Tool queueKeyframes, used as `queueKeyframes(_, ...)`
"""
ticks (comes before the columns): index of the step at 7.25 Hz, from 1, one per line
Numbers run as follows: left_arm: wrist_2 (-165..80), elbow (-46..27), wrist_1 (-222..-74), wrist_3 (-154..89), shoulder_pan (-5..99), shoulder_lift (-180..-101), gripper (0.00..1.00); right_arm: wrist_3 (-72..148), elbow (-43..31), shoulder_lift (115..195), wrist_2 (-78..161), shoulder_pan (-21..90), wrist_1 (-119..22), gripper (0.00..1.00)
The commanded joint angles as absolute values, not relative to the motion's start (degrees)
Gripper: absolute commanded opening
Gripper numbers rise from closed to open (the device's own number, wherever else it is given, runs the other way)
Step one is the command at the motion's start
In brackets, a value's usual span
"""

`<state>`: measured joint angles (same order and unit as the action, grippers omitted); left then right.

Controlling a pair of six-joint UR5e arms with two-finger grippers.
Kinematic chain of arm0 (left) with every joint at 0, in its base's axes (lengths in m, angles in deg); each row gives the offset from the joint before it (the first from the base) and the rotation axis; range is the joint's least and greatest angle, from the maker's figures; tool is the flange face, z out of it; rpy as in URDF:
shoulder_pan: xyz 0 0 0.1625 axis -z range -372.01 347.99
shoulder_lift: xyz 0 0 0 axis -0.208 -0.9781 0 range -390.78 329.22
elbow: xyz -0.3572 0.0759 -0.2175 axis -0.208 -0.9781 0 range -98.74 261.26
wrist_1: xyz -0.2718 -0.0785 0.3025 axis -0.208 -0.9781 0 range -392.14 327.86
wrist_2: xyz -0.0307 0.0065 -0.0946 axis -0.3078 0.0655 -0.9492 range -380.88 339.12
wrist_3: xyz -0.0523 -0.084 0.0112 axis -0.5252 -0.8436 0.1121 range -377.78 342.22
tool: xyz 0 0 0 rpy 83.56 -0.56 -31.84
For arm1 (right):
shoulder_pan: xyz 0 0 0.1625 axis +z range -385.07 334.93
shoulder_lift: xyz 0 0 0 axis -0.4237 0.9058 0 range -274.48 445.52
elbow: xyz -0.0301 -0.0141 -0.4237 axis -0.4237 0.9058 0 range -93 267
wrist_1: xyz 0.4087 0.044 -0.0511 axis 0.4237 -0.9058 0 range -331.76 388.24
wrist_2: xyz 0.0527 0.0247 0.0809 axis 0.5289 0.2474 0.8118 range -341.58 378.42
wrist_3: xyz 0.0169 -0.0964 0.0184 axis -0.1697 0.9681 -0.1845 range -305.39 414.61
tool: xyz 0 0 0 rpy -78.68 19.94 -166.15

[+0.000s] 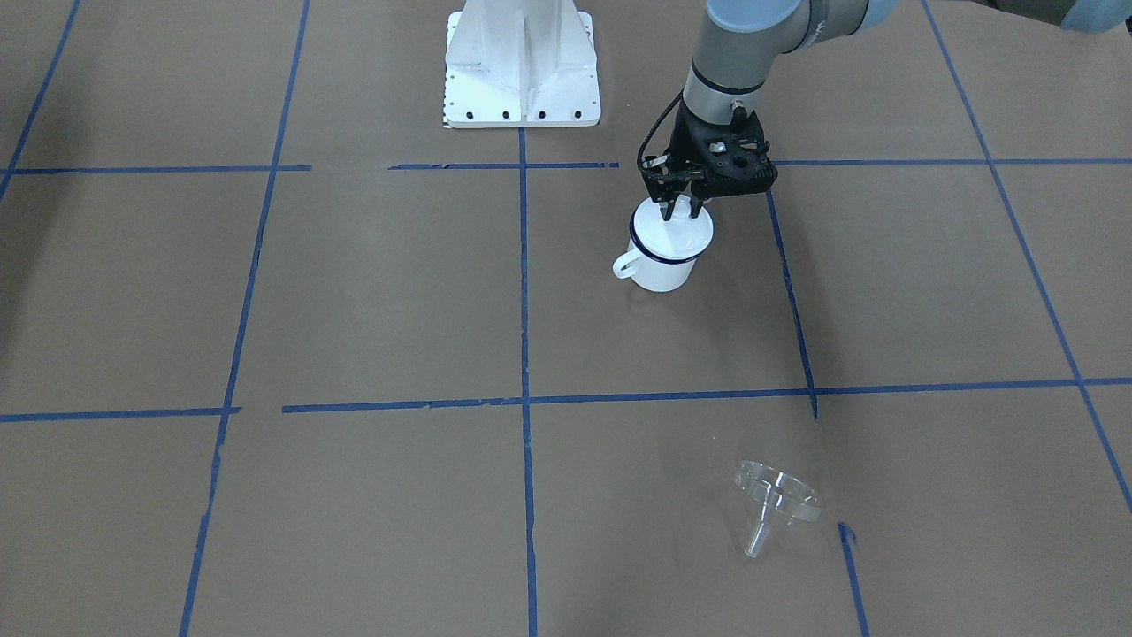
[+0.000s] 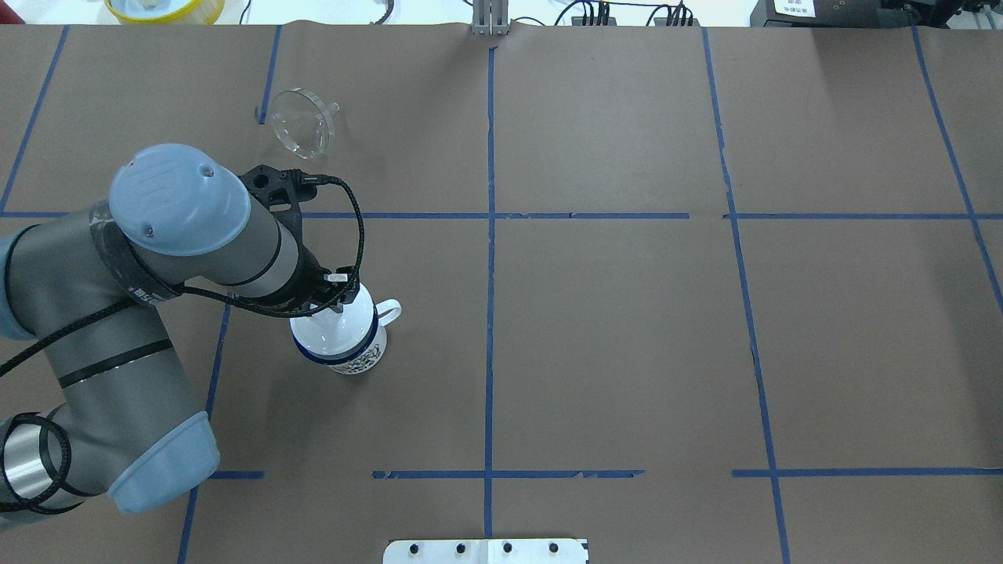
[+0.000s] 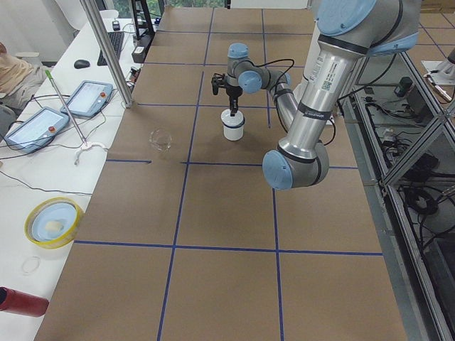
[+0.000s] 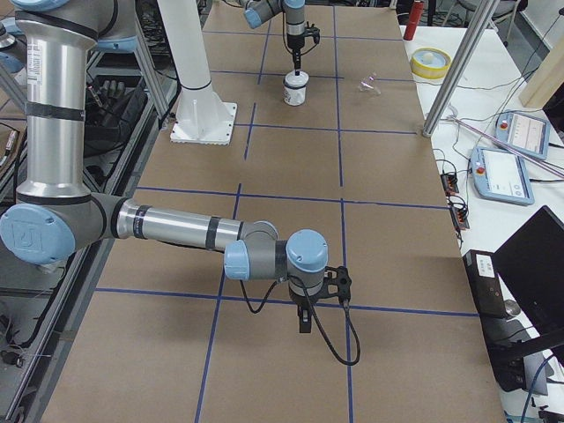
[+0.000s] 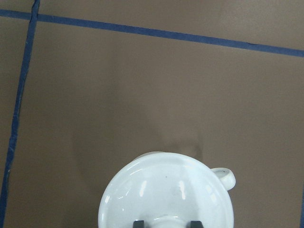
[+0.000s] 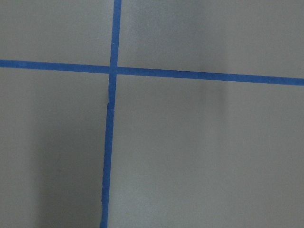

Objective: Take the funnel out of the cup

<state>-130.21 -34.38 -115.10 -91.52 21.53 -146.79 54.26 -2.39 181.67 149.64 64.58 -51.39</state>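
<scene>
Judging the job done: the funnel (image 1: 778, 495) lies tipped over at the front view's lower right, well apart from the cup (image 1: 661, 272). My left gripper (image 1: 679, 211) pinches the knob of the lid (image 5: 166, 190) capping the cup. My right gripper (image 4: 304, 324): empty, but cannot tell whether it is open or closed. The cup's dark print is unreadable.
</scene>
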Motion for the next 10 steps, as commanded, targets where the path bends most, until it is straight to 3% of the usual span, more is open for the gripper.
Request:
queueKeyframes(1,-130.2,-34.4,-115.1,-91.5,21.3,-146.4,0.31,54.3,-2.4,181.7,149.6,64.6,-51.4,1.00)
queueKeyframes(2,-130.3,-34.4,-115.3,-91.4,21.2,-145.8,0.57,54.3,-2.4,181.7,149.6,64.6,-51.4,1.00)
queueKeyframes(3,-130.3,-34.4,-115.3,-91.4,21.2,-145.8,0.70,54.3,-2.4,181.7,149.6,64.6,-51.4,1.00)
queueKeyframes(4,-130.3,-34.5,-115.3,-91.3,21.2,-145.8,0.92,54.3,-2.4,181.7,149.6,64.6,-51.4,1.00)
queueKeyframes(5,-130.3,-35.0,-115.3,-91.2,21.2,-145.8,1.00,54.3,-2.4,181.7,149.6,64.6,-51.4,1.00)
queueKeyframes(8,-130.8,-41.0,-115.7,-82.8,24.4,-142.8,1.00,54.3,-2.4,181.7,149.6,64.6,-51.4,1.00)
queueKeyframes(10,-143.5,-41.2,-116.2,-60.0,41.0,-135.7,1.00,54.3,-2.4,181.7,149.6,64.6,-51.4,1.00)
